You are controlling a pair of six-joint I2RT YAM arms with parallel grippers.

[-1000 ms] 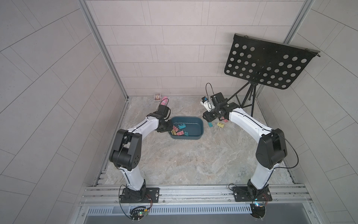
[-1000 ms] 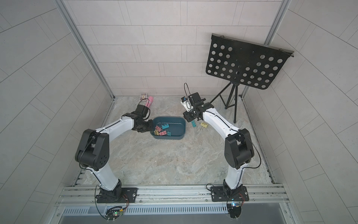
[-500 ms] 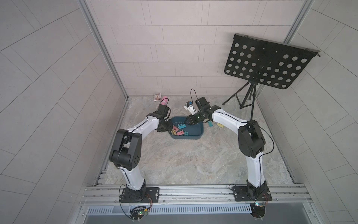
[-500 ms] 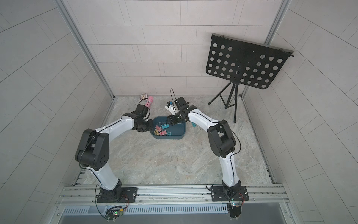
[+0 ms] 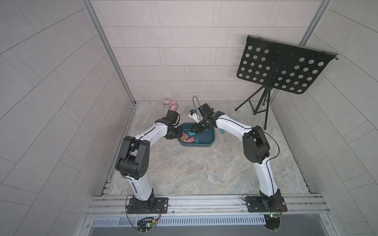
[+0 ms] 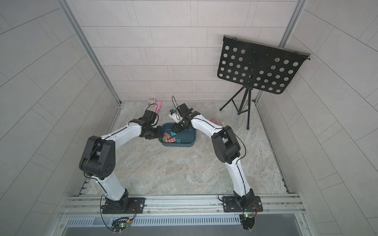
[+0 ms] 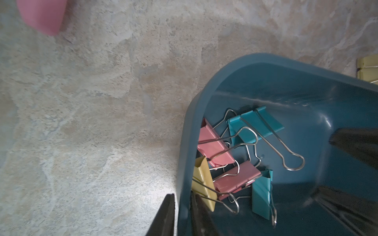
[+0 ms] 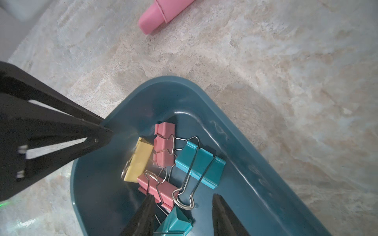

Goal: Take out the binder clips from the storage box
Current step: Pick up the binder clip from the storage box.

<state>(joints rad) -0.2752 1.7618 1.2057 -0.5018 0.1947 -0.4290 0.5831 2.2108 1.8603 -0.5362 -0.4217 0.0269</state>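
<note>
- Top views: pale grey tiled walls (image 5: pixel 61 81) are seen closing the booth on three sides. A marbled beige stone-look floor (image 5: pixel 194 169) is spread between them. A slotted aluminium rail (image 5: pixel 204 202) is laid across the front, and both arm bases are bolted to it.
- Against the back wall, left of centre, a small printed card box (image 5: pixel 166 102) is set, with a pink plastic cylinder (image 5: pixel 173 106) lying just beside it.
- The left gripper (image 7: pixel 181 216) is seen clamped on the left-hand wall of the shallow dark teal plastic storage box (image 5: pixel 204 141), one finger outside and one inside.
- The storage box is placed mid-floor, towards the back. Pink, yellow and teal metal binder clips (image 8: pixel 169 163) with silver wire handles are heaped in its left end.
- The right gripper (image 8: pixel 184 214) is lowered into the box over the heap, its jaws about half spread. A teal clip (image 8: pixel 176 222) lies between them, and nothing is seen pinched.
- A few loose clips (image 6: pixel 214 121) are scattered on the floor just right of the box.
- A black perforated metal music stand (image 5: pixel 282 69) on a tripod is stood in the back right corner.
</note>
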